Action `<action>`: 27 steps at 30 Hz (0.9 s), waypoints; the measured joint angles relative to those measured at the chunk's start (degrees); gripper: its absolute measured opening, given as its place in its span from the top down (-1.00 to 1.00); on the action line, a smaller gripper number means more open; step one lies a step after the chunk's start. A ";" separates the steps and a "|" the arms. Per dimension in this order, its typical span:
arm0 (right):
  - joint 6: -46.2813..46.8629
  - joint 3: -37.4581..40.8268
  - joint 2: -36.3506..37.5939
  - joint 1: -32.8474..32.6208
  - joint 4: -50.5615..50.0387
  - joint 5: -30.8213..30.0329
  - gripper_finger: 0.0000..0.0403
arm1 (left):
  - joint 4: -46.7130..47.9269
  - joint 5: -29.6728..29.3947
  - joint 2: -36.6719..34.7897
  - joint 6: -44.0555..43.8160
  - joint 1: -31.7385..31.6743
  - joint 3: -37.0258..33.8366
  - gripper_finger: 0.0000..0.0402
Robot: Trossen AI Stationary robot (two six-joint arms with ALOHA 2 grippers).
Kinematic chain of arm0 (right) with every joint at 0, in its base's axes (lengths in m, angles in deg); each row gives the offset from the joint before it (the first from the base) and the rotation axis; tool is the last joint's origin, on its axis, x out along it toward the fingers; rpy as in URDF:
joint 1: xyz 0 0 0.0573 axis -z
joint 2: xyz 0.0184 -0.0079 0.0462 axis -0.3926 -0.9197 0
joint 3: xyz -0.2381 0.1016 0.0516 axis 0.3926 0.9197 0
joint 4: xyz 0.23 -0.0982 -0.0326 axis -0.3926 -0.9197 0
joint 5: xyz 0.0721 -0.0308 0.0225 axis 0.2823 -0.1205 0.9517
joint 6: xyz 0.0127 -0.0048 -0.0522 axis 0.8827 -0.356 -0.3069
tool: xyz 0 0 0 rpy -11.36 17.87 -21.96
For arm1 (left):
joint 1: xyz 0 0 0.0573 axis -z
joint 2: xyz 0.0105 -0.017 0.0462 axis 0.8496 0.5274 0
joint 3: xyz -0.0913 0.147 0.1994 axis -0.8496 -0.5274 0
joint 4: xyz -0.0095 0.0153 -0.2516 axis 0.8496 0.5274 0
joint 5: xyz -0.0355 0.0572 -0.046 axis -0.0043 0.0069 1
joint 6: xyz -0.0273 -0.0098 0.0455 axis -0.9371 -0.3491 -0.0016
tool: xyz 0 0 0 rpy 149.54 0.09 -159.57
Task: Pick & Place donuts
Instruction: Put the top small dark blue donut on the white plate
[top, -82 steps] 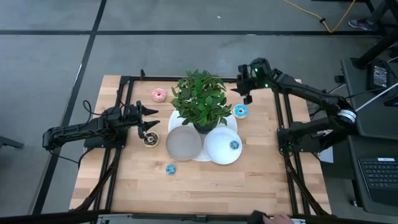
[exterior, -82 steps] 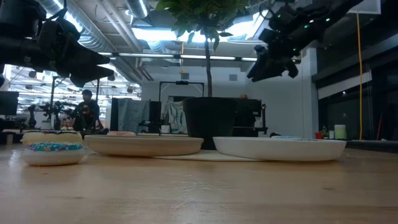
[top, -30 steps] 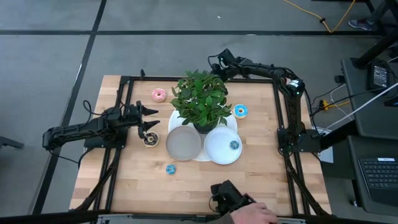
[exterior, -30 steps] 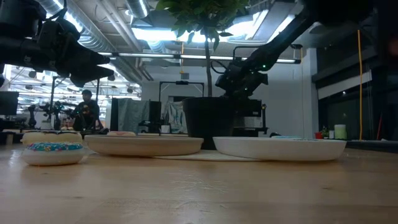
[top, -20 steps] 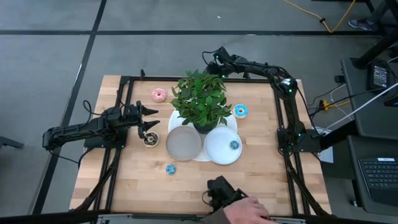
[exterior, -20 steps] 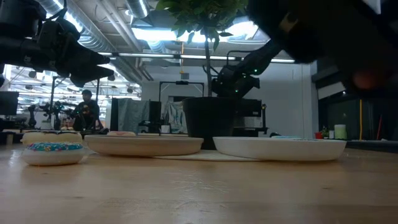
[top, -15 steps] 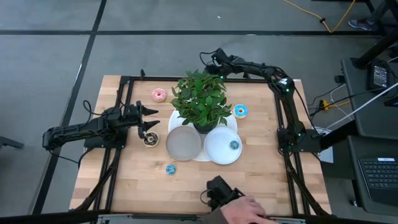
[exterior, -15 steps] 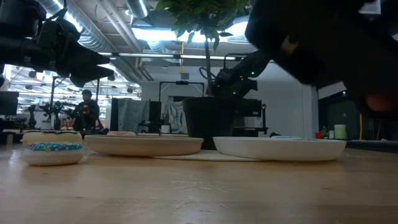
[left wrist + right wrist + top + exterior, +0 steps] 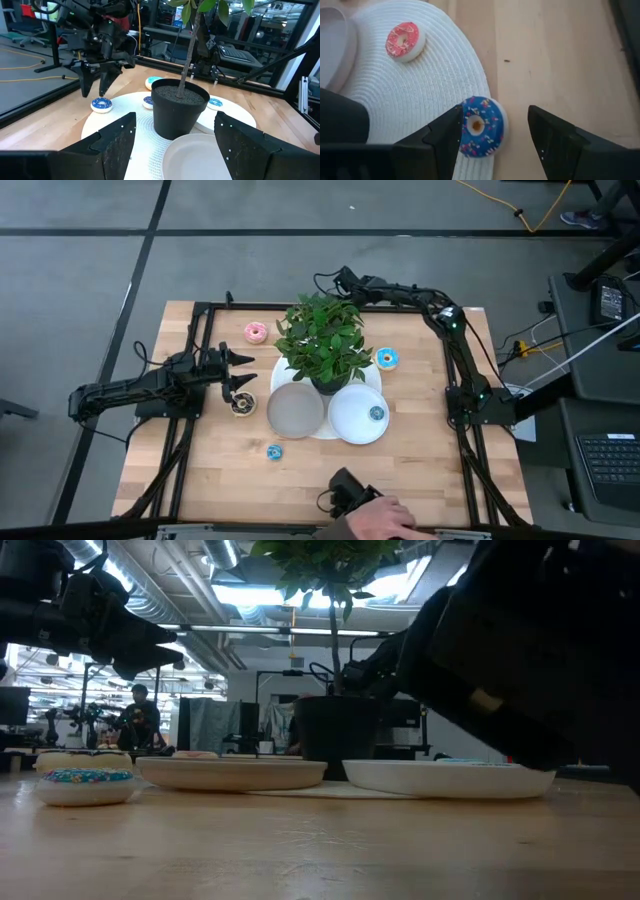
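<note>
A potted plant (image 9: 322,345) is set at the middle of the wooden table (image 9: 400,470), and its leaves hide most of the round white mat (image 9: 420,95) beneath it in the high view. A grey plate (image 9: 295,410) lies at the plant's 7 o'clock and a white plate (image 9: 352,420) at its 5 o'clock, the two just beside each other.

The donuts are spread around the plant, all lying flat with their holes facing up. In the high view a pink donut (image 9: 255,332) is seen at 10 o'clock, a blue donut (image 9: 386,358) at 3 o'clock, a small blue one (image 9: 376,413) on the white plate, a brown donut (image 9: 241,405) at 8 o'clock and another blue one (image 9: 274,451) nearer the front edge.

The right gripper (image 9: 335,283) is held at the plant's 12 o'clock, behind the foliage. Its wrist view shows what is below it: a blue sprinkled donut (image 9: 480,125) on the mat's edge (fingers spread wide on either side, not touching) and a pink donut (image 9: 405,40) farther in on the mat.

The left gripper (image 9: 244,370) is held at 9 o'clock, above the brown donut, its fingers wide apart.

A person's hand (image 9: 375,520) is seen at the front edge.
</note>
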 joint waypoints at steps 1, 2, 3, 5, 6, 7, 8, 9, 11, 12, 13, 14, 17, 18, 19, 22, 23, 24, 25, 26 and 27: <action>0.03 0.01 -0.11 -0.04 -0.07 0.00 -0.12 | 0.00 0.00 0.00 0.00 0.00 0.00 -0.30; 0.04 0.02 -0.11 -0.07 -0.13 -0.03 -0.12 | 0.00 0.00 0.00 -0.01 0.02 0.00 -0.30; 0.02 0.02 -0.11 -0.13 -0.12 -0.05 -0.12 | 0.00 0.00 0.00 -0.01 0.01 0.02 -0.30; 0.02 0.02 -0.11 -0.15 -0.11 -0.04 -0.12 | 0.00 0.00 0.00 -0.01 0.02 0.00 -0.30; 0.02 0.02 -0.11 -0.19 -0.13 -0.07 -0.12 | 0.00 0.00 0.00 -0.01 0.02 0.00 -0.30; 0.00 0.02 -0.26 -0.25 -0.13 -0.09 -0.12 | 0.00 0.00 0.00 -0.01 0.00 0.00 -0.30; 0.03 0.01 -0.41 -0.29 -0.12 -0.09 -0.12 | 0.00 0.00 0.00 0.01 0.01 0.01 -0.30; 0.09 0.02 -0.54 -0.33 -0.41 -0.09 -0.12 | 0.00 0.00 0.00 -0.01 0.02 0.00 -0.30; 0.03 0.02 -0.67 -0.50 -0.95 -0.15 -0.12 | 0.00 0.00 0.00 -0.01 0.01 0.01 -0.30; 0.00 0.02 -0.67 -0.52 -0.76 -0.13 -0.12 | 0.00 0.00 0.00 0.00 0.02 0.01 -0.30; 0.03 0.02 -0.67 -0.52 -0.39 -0.11 -0.12 | 0.00 0.00 0.00 -0.01 0.01 0.00 -0.30; 0.13 0.02 -0.67 -0.52 -0.13 -0.11 -0.12 | 0.00 0.00 0.00 -0.01 0.00 0.00 -0.30; 0.15 0.02 -0.67 -0.52 -0.89 -0.13 -0.12 | 0.00 0.00 0.00 -0.01 0.02 0.00 -0.30; 0.13 0.02 -0.67 -0.52 -1.05 -0.13 -0.12 | 0.00 0.00 0.00 -0.01 0.02 0.00 -0.30; 0.12 0.02 -0.67 -0.52 -1.24 -0.13 -0.12 | 0.00 0.00 0.00 -0.01 0.02 0.00 -0.30; 0.09 0.02 -0.67 -0.52 -2.21 -0.13 -0.12 | 0.00 0.00 0.00 -0.01 0.01 0.00 -0.30; 0.07 0.02 -0.67 -0.52 -2.29 -0.13 -0.12 | 0.00 0.00 0.00 -0.01 0.02 0.00 -0.30; 0.07 0.02 -0.67 -0.52 -2.29 -0.21 -0.12 | 0.00 0.00 0.00 0.01 0.00 0.00 -0.29; 0.07 0.02 -0.67 -0.52 -2.31 -0.63 -0.12 | 0.00 0.00 0.00 -0.01 0.02 0.00 -0.30; 0.05 0.02 -0.67 -0.53 -2.34 -1.30 -0.12 | 0.00 0.00 0.00 -0.01 0.02 0.00 -0.30; 0.04 0.02 -0.67 -0.54 -2.34 -1.95 -0.11 | 0.00 0.00 0.00 -0.01 0.00 0.02 -0.30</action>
